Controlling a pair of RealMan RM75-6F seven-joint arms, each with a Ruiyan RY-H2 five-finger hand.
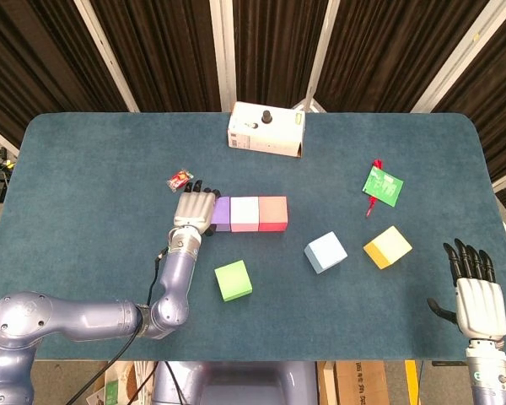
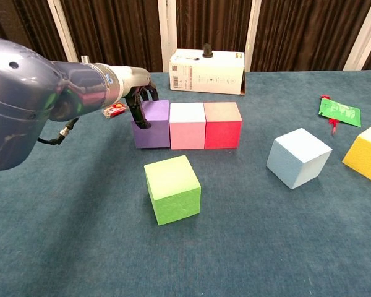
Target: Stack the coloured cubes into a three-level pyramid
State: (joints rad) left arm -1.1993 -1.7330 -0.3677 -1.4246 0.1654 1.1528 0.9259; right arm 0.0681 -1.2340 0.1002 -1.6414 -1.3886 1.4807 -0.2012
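Note:
A purple cube (image 1: 221,214) (image 2: 153,124), a pink cube (image 1: 244,214) (image 2: 187,125) and a red cube (image 1: 272,213) (image 2: 222,125) stand side by side in a row, touching. My left hand (image 1: 194,207) (image 2: 139,99) grips the purple cube from the left, thumb in front and fingers behind. A green cube (image 1: 233,280) (image 2: 172,189) lies alone in front of the row. A light blue cube (image 1: 325,252) (image 2: 298,158) and a yellow cube (image 1: 387,246) (image 2: 366,151) sit to the right. My right hand (image 1: 472,291) hovers at the near right edge, fingers spread, empty.
A white box (image 1: 266,130) (image 2: 206,72) with a black knob stands at the back. A green packet (image 1: 382,186) (image 2: 339,111) lies at the far right. A small red wrapper (image 1: 180,178) (image 2: 115,110) lies just behind my left hand.

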